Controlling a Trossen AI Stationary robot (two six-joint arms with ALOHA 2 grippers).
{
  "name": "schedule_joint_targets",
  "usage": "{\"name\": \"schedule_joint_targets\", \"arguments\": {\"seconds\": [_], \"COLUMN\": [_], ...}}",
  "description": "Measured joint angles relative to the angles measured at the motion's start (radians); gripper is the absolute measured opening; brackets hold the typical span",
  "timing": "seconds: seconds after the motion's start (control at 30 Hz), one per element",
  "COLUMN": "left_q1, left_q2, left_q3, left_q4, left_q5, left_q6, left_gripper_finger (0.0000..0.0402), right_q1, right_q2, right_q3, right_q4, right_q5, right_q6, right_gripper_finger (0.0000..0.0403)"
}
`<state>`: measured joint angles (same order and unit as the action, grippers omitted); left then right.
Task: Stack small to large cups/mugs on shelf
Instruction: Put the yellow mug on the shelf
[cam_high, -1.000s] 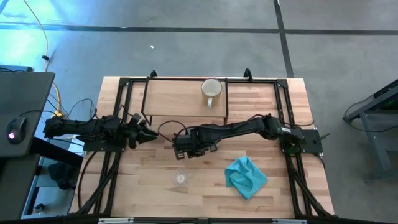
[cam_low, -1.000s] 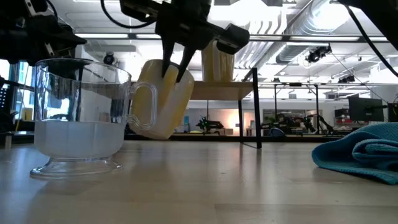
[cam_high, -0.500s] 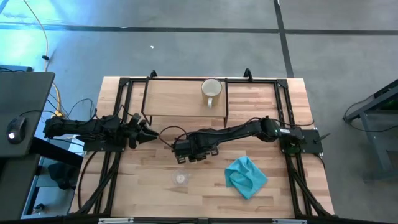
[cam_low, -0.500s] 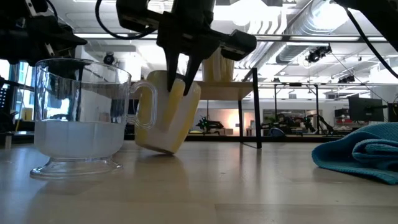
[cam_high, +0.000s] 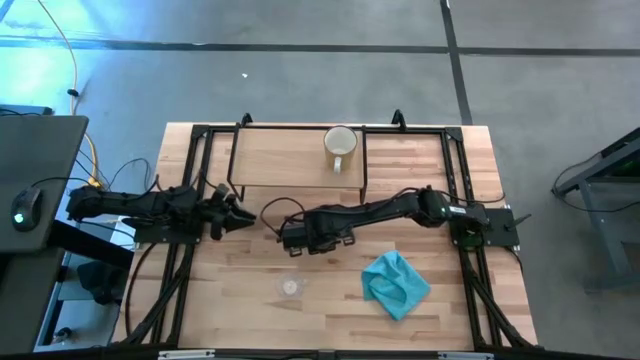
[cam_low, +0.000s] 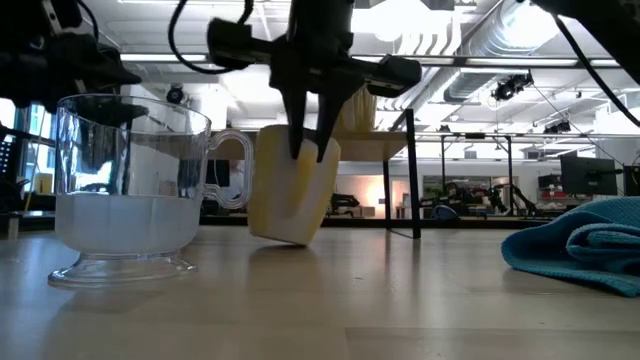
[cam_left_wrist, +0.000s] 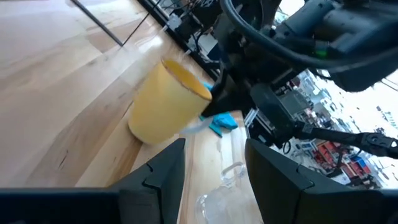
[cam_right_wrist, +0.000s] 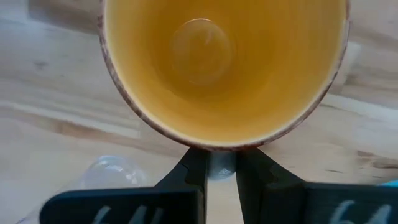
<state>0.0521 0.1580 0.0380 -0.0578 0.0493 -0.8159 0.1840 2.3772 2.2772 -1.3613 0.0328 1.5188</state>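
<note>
The orange mug (cam_low: 290, 190) stands tilted on the tabletop in front of the shelf (cam_high: 290, 160), with my right gripper (cam_low: 311, 148) shut on it from above. In the high view the gripper (cam_high: 297, 238) covers the mug. The cream-white mug (cam_high: 340, 145) stands upright on the shelf's right part. The small clear glass cup (cam_high: 290, 287) stands on its foot nearer the front edge. My left gripper (cam_high: 240, 215) waits open at the table's left, pointing level toward the orange mug (cam_left_wrist: 165, 102). My right gripper pinches between its two fingers a small part on the mug's outside just below the rim (cam_right_wrist: 221, 163), on the side toward the table's near edge. The fingers hide whether that part is the handle. They point down. The mug leans, mouth up, its base edge (cam_low: 283, 238) down at the tabletop.
A crumpled teal cloth (cam_high: 397, 283) lies at the front right. The shelf's thin black legs (cam_low: 412, 180) stand just behind the orange mug. Black frame rails (cam_high: 190, 200) run along both sides of the table. The glass cup (cam_low: 125, 190) stands close in front of the mug.
My right gripper has sunk and shifted a little to the right, still shut on the orange mug. The mug has come down from hanging clear and strongly tilted. It now stands closer to upright, with its base at the tabletop.
</note>
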Motion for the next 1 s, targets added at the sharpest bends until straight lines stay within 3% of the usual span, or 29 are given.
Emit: {"name": "schedule_joint_targets", "arguments": {"seconds": [1.0], "left_q1": [0.0], "left_q2": [0.028], "left_q3": [0.0], "left_q4": [0.004], "left_q5": [0.023], "left_q6": [-0.004], "left_gripper_finger": [0.0154], "right_q1": [-0.007], "right_q2": [0.002], "right_q3": [-0.002], "right_q4": [0.03], "right_q5": [-0.022], "right_q6": [0.007], "right_gripper_finger": [0.0039]}}
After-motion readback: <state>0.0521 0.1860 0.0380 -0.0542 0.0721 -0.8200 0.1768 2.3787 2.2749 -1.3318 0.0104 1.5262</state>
